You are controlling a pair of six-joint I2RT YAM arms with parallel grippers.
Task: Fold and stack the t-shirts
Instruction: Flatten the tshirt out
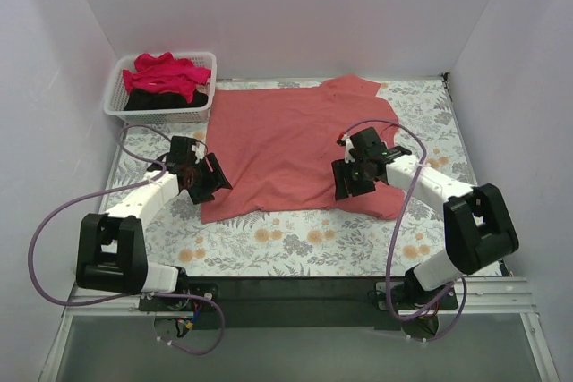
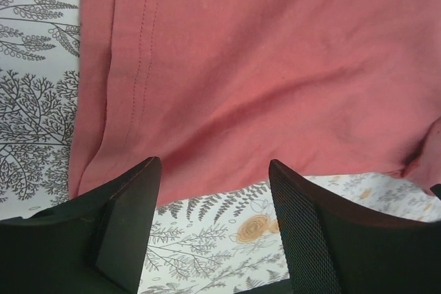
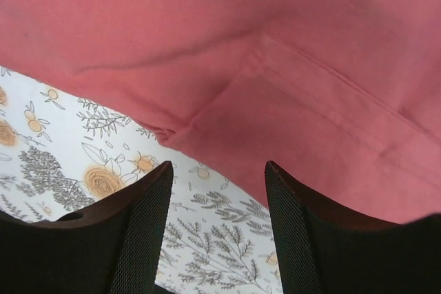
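Nearest, the floral counter [image 1: 295, 243] lies bare between the two arm bases and the coral tee [image 1: 286, 145]. The tee is spread flat across the middle of the counter, its hem toward the left and its collar end toward the right.

The left gripper [image 1: 208, 181] sits at the tee's near-left corner. In the left wrist view this gripper [image 2: 212, 170] is spread wide with nothing between the fingers [image 2: 131, 218]. The coral tee [image 2: 275, 74] runs just beyond the fingertips, and a double line of stitching runs along its left edge. Whether the tips touch the cloth I cannot tell.

The right gripper [image 1: 351, 176] is over the tee's near-right part, close to the near sleeve. In the right wrist view it [image 3: 218, 170] is likewise spread and holds nothing. Ahead of it the coral tee [image 3: 227, 39] shows a stitched seam and a small fold at the edge, with printed counter [image 3: 62, 142] beneath.

Farther off, a sleeve reaches toward the far-right corner. At the far-left corner stands a white basket [image 1: 116, 100], just beside the tee's far-left edge. In it the pink tee [image 1: 166, 73] lies crumpled on top of the black tee [image 1: 166, 98].
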